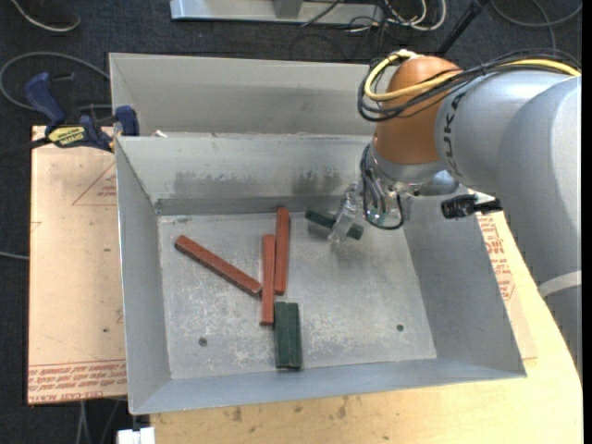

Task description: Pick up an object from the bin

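Dark green small block (320,220) lies on the floor of the bin (231,100), close to the foot of the back wall and right of the middle. It is tilted a little, with its right end just beside the pincer (350,228). The pincer hangs low over the floor at that end of the block. Whether it is wide or narrow cannot be told, nor whether it touches the block.

Above the pincer sits a rounded orange cover (412,109) with yellow and black cables (379,86) looped round it. Behind that, the thick silver arm (518,128) comes in from the right.

Left of the small block lies a red-brown stick (281,248), nearly upright in the view, its top end near the back wall. A second stick (267,280) lies along its left side, touching it and set lower. A slanted stick (217,264) runs from the left part of the floor down to meet the second stick.

A long block (288,335), also dark green, lies near the front wall, its top end just beside the lower end of the second stick. It is well apart from the pincer.
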